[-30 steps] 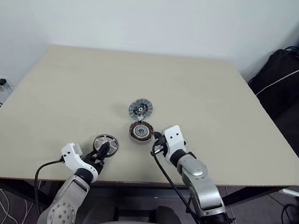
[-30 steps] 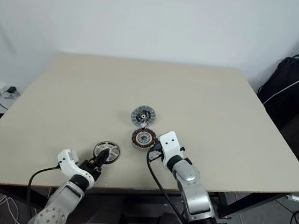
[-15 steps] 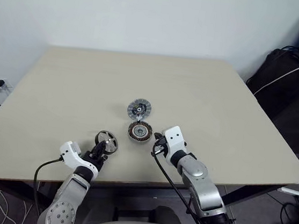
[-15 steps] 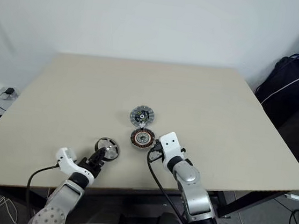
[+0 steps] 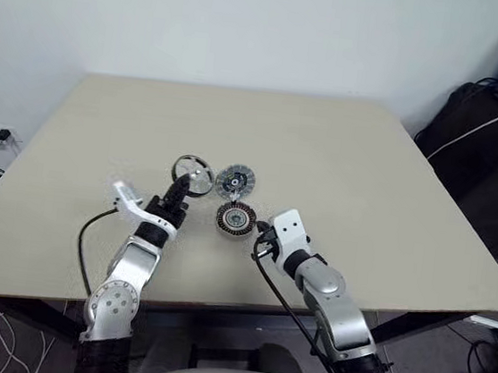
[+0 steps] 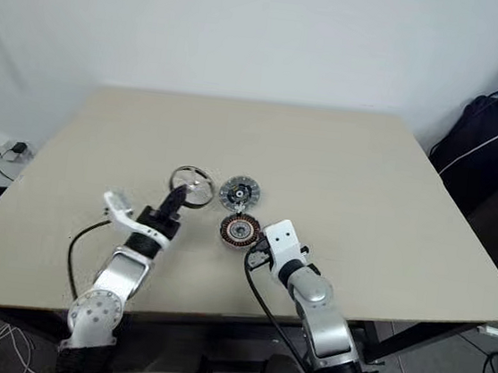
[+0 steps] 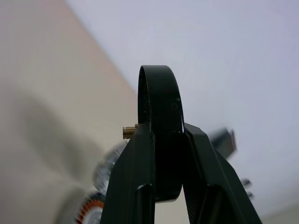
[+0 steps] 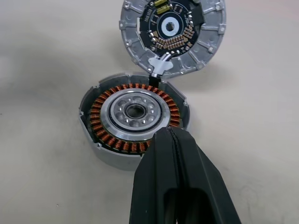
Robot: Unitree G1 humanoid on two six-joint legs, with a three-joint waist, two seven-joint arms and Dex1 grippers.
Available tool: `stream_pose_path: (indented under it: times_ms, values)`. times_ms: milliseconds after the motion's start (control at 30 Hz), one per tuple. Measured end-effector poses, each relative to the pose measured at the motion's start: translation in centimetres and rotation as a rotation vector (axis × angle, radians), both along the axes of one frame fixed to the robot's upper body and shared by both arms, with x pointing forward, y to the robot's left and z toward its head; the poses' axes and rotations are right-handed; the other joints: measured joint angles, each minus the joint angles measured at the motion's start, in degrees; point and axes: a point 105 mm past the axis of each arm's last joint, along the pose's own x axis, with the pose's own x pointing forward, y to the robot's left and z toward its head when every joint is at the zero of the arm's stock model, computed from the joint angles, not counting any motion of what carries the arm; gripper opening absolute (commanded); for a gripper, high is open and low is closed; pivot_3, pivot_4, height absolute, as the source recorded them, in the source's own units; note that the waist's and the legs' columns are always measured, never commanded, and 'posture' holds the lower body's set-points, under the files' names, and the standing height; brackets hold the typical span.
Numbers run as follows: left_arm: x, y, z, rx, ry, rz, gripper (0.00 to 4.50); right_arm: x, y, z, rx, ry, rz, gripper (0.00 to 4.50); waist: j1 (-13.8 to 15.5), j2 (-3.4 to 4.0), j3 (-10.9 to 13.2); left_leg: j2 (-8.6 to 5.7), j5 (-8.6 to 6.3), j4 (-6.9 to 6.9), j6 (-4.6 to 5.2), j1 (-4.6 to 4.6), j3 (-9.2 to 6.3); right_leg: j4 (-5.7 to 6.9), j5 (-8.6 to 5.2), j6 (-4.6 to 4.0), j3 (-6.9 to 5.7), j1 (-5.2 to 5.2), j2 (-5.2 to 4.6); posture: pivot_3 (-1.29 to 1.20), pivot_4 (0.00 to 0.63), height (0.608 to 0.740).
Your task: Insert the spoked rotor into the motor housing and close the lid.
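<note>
Left end effector point(image 5: 180, 193) clamped on the rotor point(image 5: 193, 175), fingers point(image 7: 140, 172) pinching its rim edge-on, wheel raised off the desk point(image 5: 343, 152) and tilted, left of the lid. Brass-coloured stub point(image 7: 129, 132) sticking out beside the rim in the left wrist view.

Lid point(image 8: 172, 33) lying flat near the desk's middle, inner face up with ribs and a small circuit ring, touching the far edge of the housing through a pale tab.

Housing point(image 8: 134, 116) just near of the lid, open side up, copper windings ringing a pale bearing centre.

Right end effector point(image 8: 170, 140) with fingers pressed together, nothing between them, tips at the right-hand rim of the housing; contact with it unclear.

Black bags and cables point(image 5: 485, 132) on the floor at far right.
</note>
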Motion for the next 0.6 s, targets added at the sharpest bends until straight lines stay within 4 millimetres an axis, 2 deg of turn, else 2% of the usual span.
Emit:
stream_pose_path:
  times_ms: [200,333,467,600]
  values:
    - [-0.2,-3.3,-0.4,-0.068,0.01,-0.161,0.46,-0.5,-0.4,-0.2,0.003,0.005,-0.018,0.0,-0.04,0.0,0.01,0.02,0.0,0.04,-0.01,0.05,-0.04,-0.05,-0.05,0.07,0.02,0.28,0.05,0.0,0.0,0.74]
    - [-0.6,-5.6,-2.9,-0.083,0.112,-0.266,0.46,-0.5,-0.6,0.1,0.005,-0.006,-0.038,0.0,-0.04,0.01,0.0,0.03,0.0,0.05,-0.01,0.16,-0.1,-0.13,-0.15,0.31,0.0,0.25,0.06,0.0,0.0,0.74]
    - [-0.8,-6.2,-5.6,-0.078,0.214,-0.288,0.46,-0.8,-0.9,-0.2,0.004,0.004,-0.052,0.0,-0.01,0.02,0.0,0.04,0.0,0.04,-0.01,0.1,-0.13,-0.14,-0.15,0.3,0.0,0.22,0.07,0.0,0.0,0.74]
    - [-0.5,-6.4,-6.2,-0.08,0.22,-0.295,0.46,-0.9,-1.0,-0.3,0.002,0.008,-0.056,0.0,0.01,0.02,0.0,0.04,0.0,0.02,-0.01,0.06,-0.13,-0.2,0.01,0.05,0.0,0.1,0.07,0.0,0.0,0.74]
